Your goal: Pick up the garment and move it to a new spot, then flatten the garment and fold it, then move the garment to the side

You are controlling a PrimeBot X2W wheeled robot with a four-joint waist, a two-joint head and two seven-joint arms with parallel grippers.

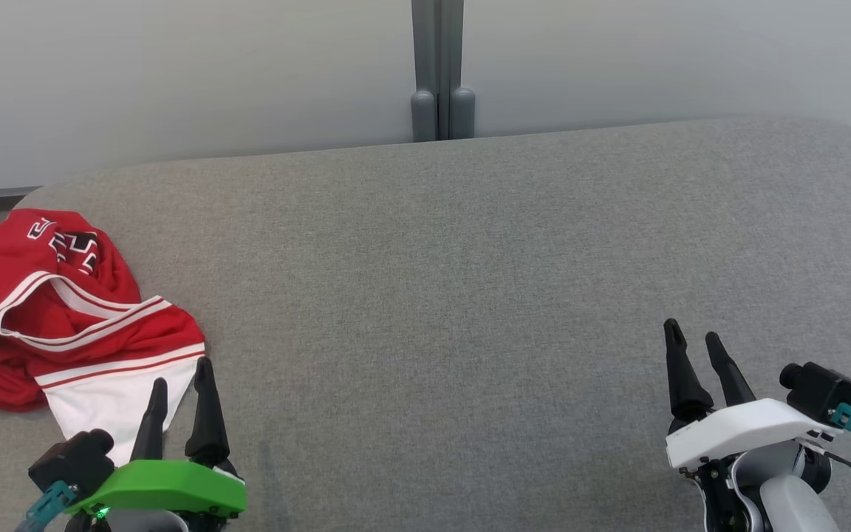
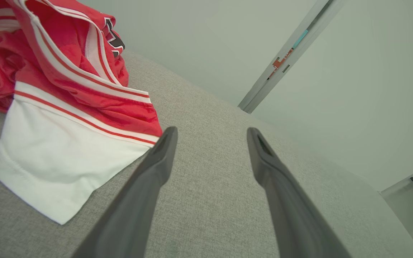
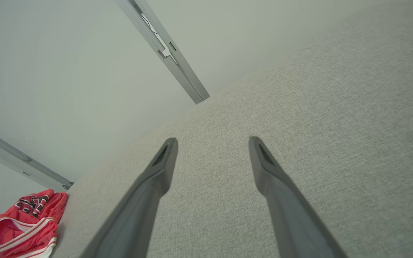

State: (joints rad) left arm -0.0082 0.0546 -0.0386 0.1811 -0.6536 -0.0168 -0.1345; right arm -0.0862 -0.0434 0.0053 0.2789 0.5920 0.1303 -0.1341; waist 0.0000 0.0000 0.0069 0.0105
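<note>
Where the grey fabric-covered desk (image 1: pixel 470 281) rounds off toward its far left corner, one garment (image 1: pixel 63 310) lies crumpled in a loose heap. It is red with white stripes edged in thin red lines, has black-and-white lettering on its far fold, and ends in a plain white panel that spreads flat on the desk on the near side. In the left wrist view the garment (image 2: pixel 66 107) takes up the upper left, with the white panel's hem toward the camera. In the right wrist view it (image 3: pixel 23 225) sits small in the lower left corner, well apart from that arm.

Nearest to it is the left gripper (image 1: pixel 182 372), on a green housing, with two dark jaws that are spread and hold nothing. In the head view their tips overlap the right side of the white panel. From the wrist, the left gripper (image 2: pixel 212 129) has one jaw tip right at the panel's striped corner and the other over bare desk; I cannot tell whether the first touches the cloth.

The right gripper (image 1: pixel 691 329), on a white housing, is far across the desk at the lower right. Its two jaws are also apart and empty over bare fabric, as the right gripper (image 3: pixel 212 139) shows from its own wrist.

Behind the desk, one grey post (image 1: pixel 438 66) splits the pale wall into two panels.
</note>
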